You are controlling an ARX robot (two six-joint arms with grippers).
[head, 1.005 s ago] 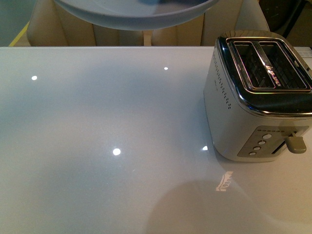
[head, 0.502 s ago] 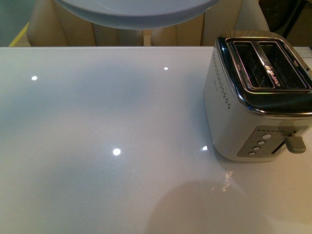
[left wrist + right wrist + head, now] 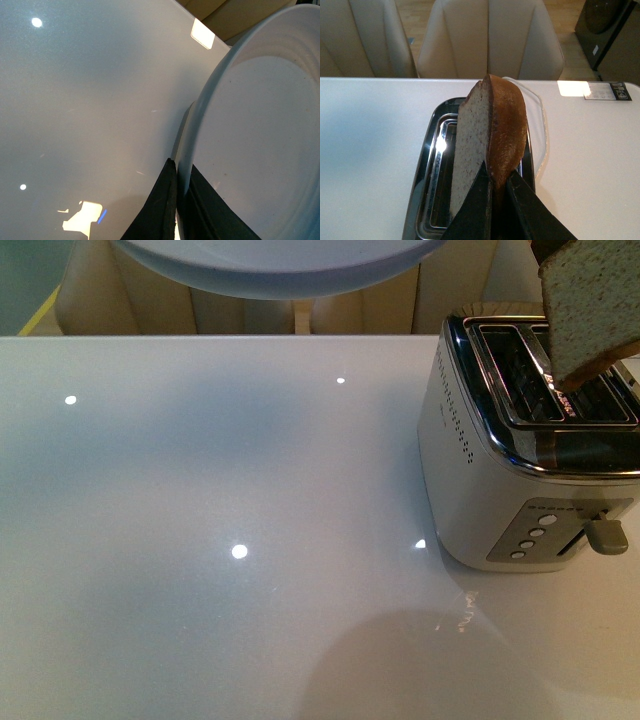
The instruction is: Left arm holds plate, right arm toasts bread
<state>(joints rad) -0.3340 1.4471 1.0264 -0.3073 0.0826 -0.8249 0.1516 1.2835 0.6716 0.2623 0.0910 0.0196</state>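
Your right pincer (image 3: pixel 497 175) is clamped on the bread slice (image 3: pixel 487 125), holding it upright on edge over the slots of the chrome-topped toaster (image 3: pixel 426 165), at 3 o'clock on the tabletop (image 3: pixel 200 540). Your left pincer (image 3: pixel 181 172) pinches the rim of the plate (image 3: pixel 250 125), raised toward 12 o'clock.

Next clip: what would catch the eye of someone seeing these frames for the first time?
First, the slice of bread, pinched upright in the right gripper and hanging over the open slots of the toaster at the right of the glossy white table. It does not look to be in a slot yet. Next, the pale plate, clamped by its rim in the left gripper and held up above the table's far side.
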